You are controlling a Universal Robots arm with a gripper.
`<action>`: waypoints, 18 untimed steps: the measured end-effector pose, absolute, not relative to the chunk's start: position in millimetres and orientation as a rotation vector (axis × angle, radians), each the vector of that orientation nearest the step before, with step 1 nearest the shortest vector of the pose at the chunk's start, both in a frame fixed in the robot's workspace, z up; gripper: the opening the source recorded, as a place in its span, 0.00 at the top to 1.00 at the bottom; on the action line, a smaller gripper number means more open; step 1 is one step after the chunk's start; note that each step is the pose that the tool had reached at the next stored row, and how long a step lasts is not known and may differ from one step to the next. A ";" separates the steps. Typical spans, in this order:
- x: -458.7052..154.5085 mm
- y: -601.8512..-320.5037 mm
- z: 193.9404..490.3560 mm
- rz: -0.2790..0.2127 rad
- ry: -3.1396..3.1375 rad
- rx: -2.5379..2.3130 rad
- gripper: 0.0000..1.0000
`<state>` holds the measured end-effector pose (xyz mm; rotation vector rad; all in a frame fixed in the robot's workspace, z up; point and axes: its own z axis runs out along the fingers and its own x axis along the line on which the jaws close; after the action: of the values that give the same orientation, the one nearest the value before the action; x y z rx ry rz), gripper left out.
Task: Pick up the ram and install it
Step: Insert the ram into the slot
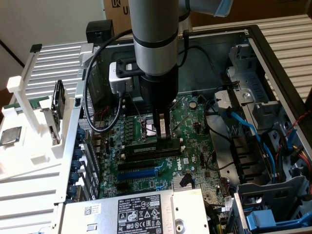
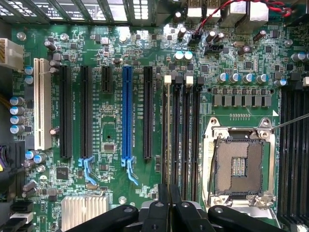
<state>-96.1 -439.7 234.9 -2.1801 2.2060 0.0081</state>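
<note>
**Open computer case with arm lowered onto the motherboard.** The arm is seen reaching straight down into the case. The pincer is placed over the bank of black memory slots beside the open processor socket.

The ram is seen as a long dark stick lying along one of these slots. It is located between the processor socket and the blue expansion slot, near the middle of the motherboard. It sits low and parallel to the neighbouring slots. Whether it is fully seated cannot be judged with certainty, as its end under the pincer is hidden.

In the wrist view the two fingers of the pincer are drawn together with only a narrow gap. They are lined up with the slot farthest from the socket. In the exterior view their tips appear to rest on the upper edge of the ram, toward the exterior view's right end of the stick.

A labelled power supply is seen at the near edge of the case. Outside the case, at the exterior view's left, a white fixture carries a square silver-topped processor chip.
</note>
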 end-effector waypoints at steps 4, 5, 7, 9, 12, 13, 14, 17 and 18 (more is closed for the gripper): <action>-96.2 -439.9 233.9 0.010 2.205 -2.179 0.88; -96.2 -439.9 233.8 0.010 2.205 -2.179 0.88; -96.1 -440.1 233.3 0.011 2.205 -2.179 0.88; -96.2 -440.2 233.1 0.012 2.204 -2.178 0.88; -96.9 -440.3 233.1 0.014 2.203 -2.177 0.88; -97.2 -440.4 233.1 0.015 2.203 -2.177 0.88; -97.3 -440.5 233.0 0.016 2.202 -2.176 0.88; -97.4 -441.2 233.0 0.018 2.201 -2.175 0.88; -97.5 -441.6 233.0 0.019 2.201 -2.175 0.88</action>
<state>-97.5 -441.6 233.0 -2.1750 2.2013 0.0187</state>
